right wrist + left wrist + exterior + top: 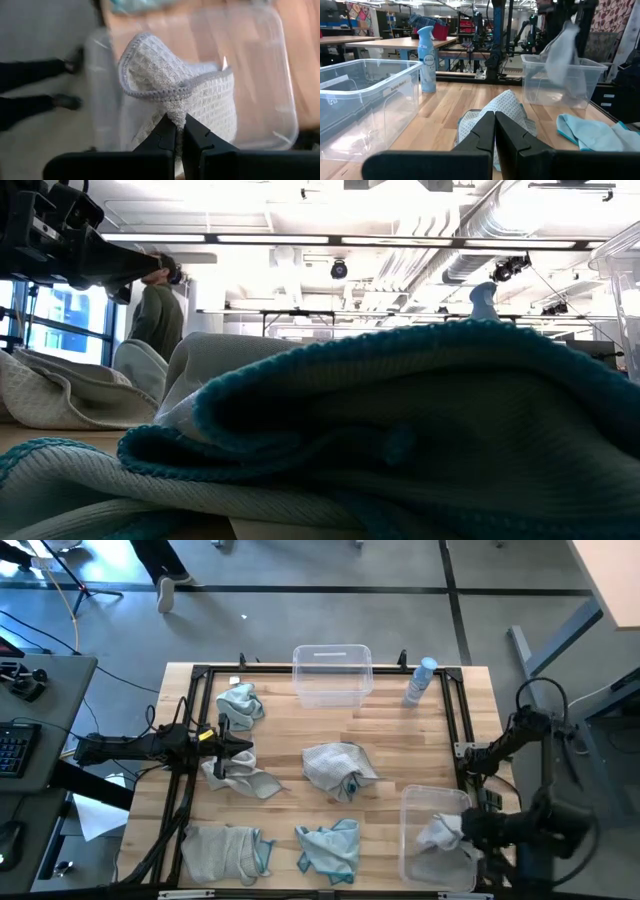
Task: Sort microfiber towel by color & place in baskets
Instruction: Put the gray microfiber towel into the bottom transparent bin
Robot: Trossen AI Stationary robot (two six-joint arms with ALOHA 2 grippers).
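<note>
From above, the right gripper [462, 830] is seen over the near-right basket [412, 840], clamped on a grey towel [438, 833] that hangs inside the tub's outline; the drop is therefore judged to lie straight below it. The left gripper [243, 745] is held shut and empty just above a grey towel [236, 773] at mid-left. Other towels lie at the centre [338, 769] and along the near edge [328, 850], and a second basket [332, 673] stands at the far edge beside a spray bottle [420, 682].

At table height, only a teal-edged towel [400, 440] is shown up close.

From the left wrist, closed fingers [495, 137] are pointed across the table toward the centre towel [507, 112].

From the right wrist, a grey towel [175, 90] is pinched over the clear basket [280, 75].
</note>
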